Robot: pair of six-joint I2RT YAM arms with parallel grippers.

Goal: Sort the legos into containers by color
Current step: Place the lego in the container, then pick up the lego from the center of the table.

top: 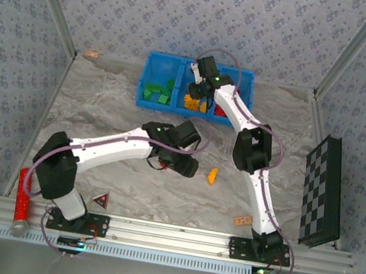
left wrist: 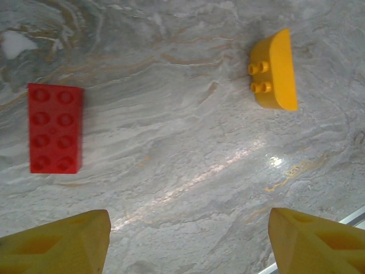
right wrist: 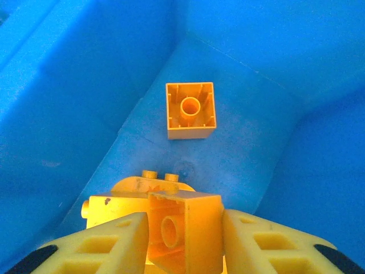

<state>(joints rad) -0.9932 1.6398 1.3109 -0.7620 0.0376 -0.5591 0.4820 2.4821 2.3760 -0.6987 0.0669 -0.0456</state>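
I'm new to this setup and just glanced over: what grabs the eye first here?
The bright blue bin at the table's far edge, where the right claw hangs over the middle compartment with a yellow brick between its fingers. Nearer, the left claw gapes open by a red brick and a curved yellow brick lying apart on the marbled table.

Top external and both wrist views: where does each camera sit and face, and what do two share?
Top external: above, behind the bases, looking down on grey marbled table, bright blue plastic bin, both white arms.
Left wrist: faces straight down at table; fingertips of the open left tool show.
Right wrist: looks into the bin; right tool grips a yellow-orange square brick.
First two share a yellow-orange curved brick.
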